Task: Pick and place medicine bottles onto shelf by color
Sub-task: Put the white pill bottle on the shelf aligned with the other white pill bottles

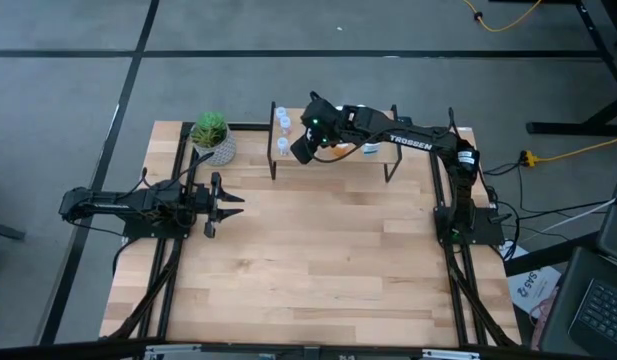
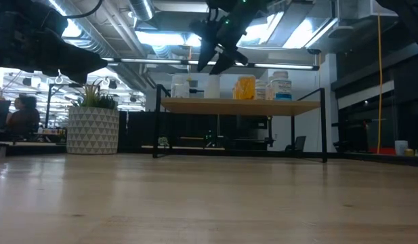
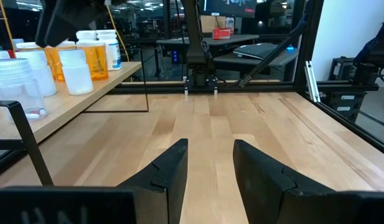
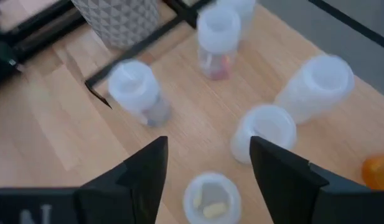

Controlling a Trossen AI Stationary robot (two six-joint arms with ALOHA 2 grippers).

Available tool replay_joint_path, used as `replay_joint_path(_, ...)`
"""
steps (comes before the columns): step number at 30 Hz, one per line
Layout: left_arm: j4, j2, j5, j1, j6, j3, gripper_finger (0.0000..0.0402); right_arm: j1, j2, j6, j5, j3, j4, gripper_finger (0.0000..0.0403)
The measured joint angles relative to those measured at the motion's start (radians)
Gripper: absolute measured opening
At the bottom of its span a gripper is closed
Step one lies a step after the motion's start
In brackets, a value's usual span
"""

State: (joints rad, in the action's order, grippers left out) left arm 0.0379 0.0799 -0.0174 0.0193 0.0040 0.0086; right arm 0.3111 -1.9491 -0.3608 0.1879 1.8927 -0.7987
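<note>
You are hovering the right gripper above the shelf, fingers spread and holding nothing; the medicine bottles are standing on the board below, the clear ones near its plant-side end, white and orange ones further along. These are looking light, rigid and smooth, so likely to tip or slip; you should be closing across the body just under the cap, gently. Your left gripper is waiting over bare tabletop, parted and carrying nothing.
</note>
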Motion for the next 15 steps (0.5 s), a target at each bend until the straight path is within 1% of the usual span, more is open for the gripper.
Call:
replay_joint_path(4, 0.000, 0.000, 0.000, 0.000, 0.000, 0.000, 0.0121, -0.006, -0.001, -0.001, -0.073, 0.036, -0.013, 0.0224)
replay_joint_path(8, 0.000, 0.000, 0.000, 0.000, 0.000, 0.000, 0.0121, -0.031, -0.001, 0.005, -0.078, 0.102, -0.110, 0.0224)
replay_joint_path(10, 0.000, 0.000, 0.000, 0.000, 0.000, 0.000, 0.0121, -0.049, -0.001, 0.024, -0.037, 0.138, -0.185, 0.0224)
replay_joint_path(12, 0.000, 0.000, 0.000, 0.000, 0.000, 0.000, 0.0121, -0.071, 0.000, 0.027, 0.036, 0.163, -0.247, 0.0221)
replay_joint_path(15, 0.000, 0.000, 0.000, 0.000, 0.000, 0.000, 0.0121, -0.103, 0.001, 0.026, 0.096, 0.163, -0.332, 0.0203)
